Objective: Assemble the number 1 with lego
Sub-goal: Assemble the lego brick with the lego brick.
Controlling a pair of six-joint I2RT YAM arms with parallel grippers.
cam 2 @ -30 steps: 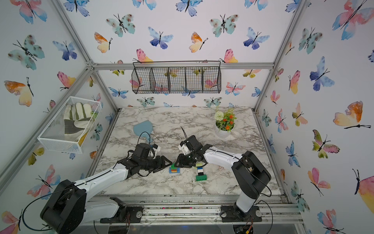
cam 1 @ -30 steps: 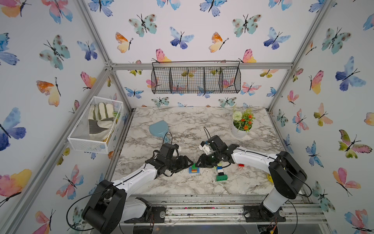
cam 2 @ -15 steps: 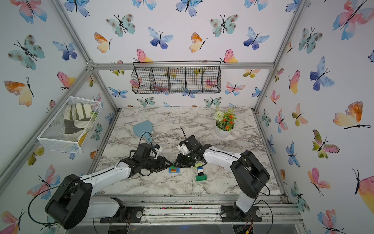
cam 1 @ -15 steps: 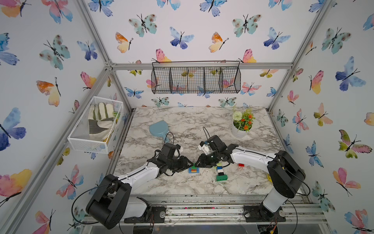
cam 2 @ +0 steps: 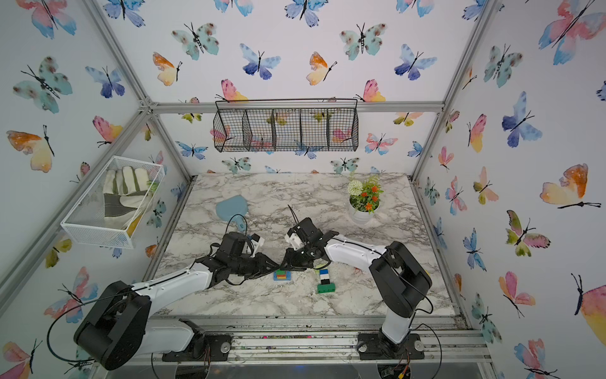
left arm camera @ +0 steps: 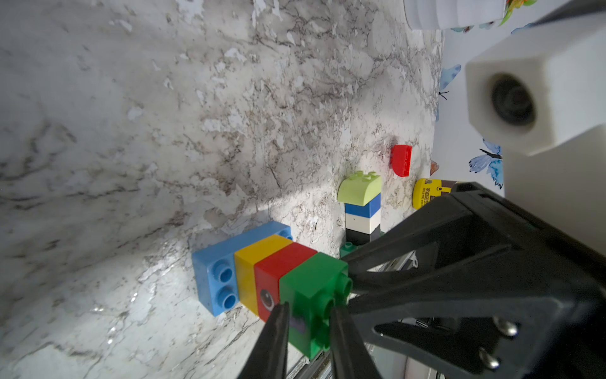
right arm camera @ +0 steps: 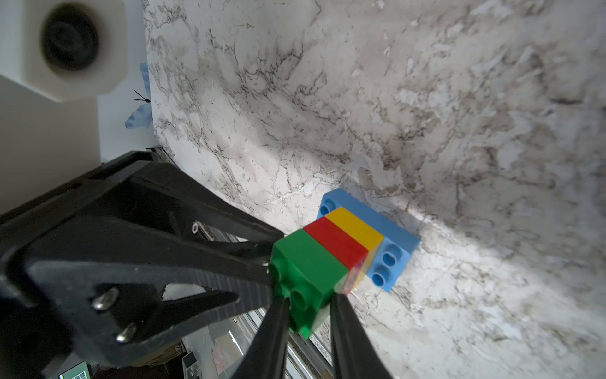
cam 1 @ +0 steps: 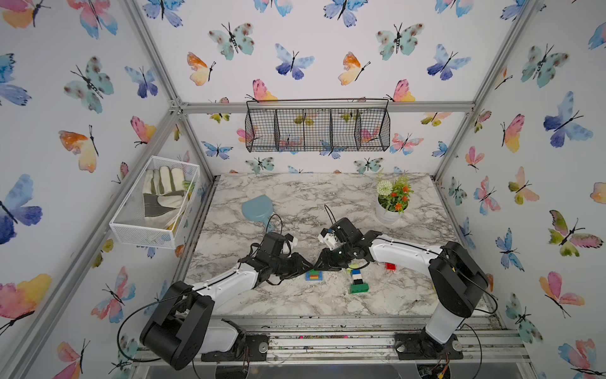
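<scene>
We have our left gripper [left arm camera: 309,305] and right gripper [right arm camera: 311,297] both clamped on the one green brick [left arm camera: 311,279] ending a four-brick stack [left arm camera: 259,272] on the table [left arm camera: 147,131], with one five-brick stack [left arm camera: 362,210] just beside that stack and one loose red brick [left arm camera: 400,160] farther off.

Butterfly wallpaper [cam 1: 328,49] covers the walls around the marble tabletop [cam 1: 295,302]. Above the tabletop's far edge hangs a black wire basket [cam 1: 317,131]; beside the tabletop, higher up, a white mesh basket [cam 1: 141,233] holds work gloves [cam 1: 164,197].
</scene>
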